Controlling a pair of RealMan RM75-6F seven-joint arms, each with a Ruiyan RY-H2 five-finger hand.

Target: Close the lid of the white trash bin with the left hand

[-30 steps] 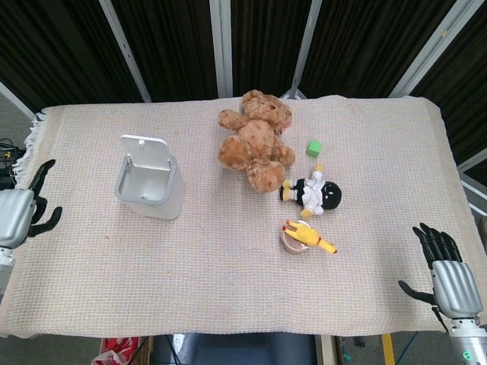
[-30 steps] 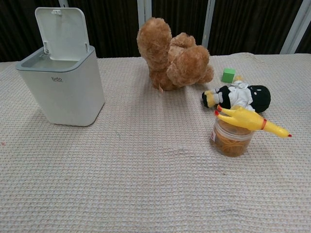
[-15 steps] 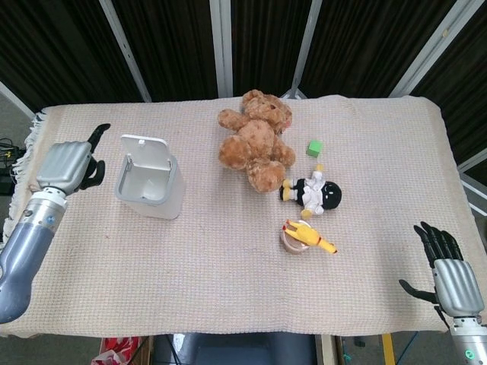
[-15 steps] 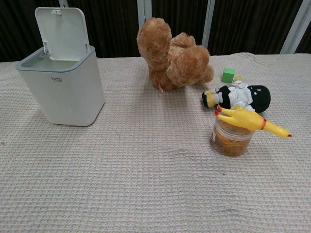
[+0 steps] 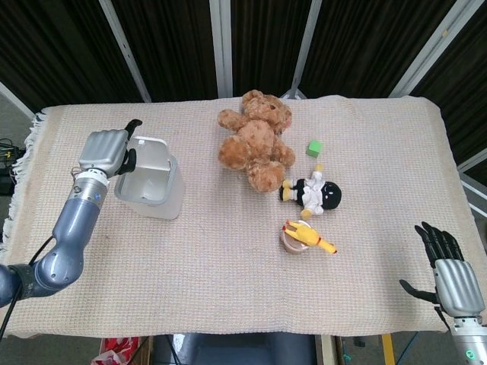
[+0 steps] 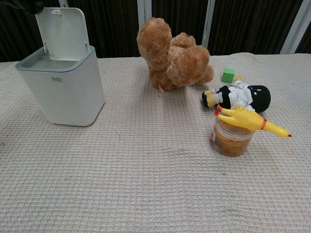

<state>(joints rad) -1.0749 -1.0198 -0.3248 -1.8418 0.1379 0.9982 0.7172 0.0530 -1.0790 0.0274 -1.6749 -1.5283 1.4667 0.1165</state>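
Note:
The white trash bin [image 5: 151, 190] stands on the left part of the table, and its lid [image 5: 149, 152] is raised upright at the back. My left hand [image 5: 105, 150] hovers just left of the lid's top edge, holding nothing, with dark fingers [image 5: 129, 158] close to the lid's side. In the chest view the bin [image 6: 63, 94] and its upright lid [image 6: 62, 31] are plain, and only dark fingertips [image 6: 25, 5] of the left hand show at the top-left corner. My right hand [image 5: 450, 272] hovers with fingers spread at the table's front right corner.
A brown teddy bear [image 5: 255, 141] lies at the back middle, with a green cube [image 5: 313, 148] to its right. A black-and-white plush [image 5: 316, 194] lies nearer, and a yellow rubber chicken [image 5: 308, 237] lies on a small jar [image 6: 231, 138]. A woven cloth [image 5: 228, 281] covers the table.
My left arm has swung from the table's left edge inward and rightward to the bin's lid. The lid still stands upright. The right hand has stayed put.

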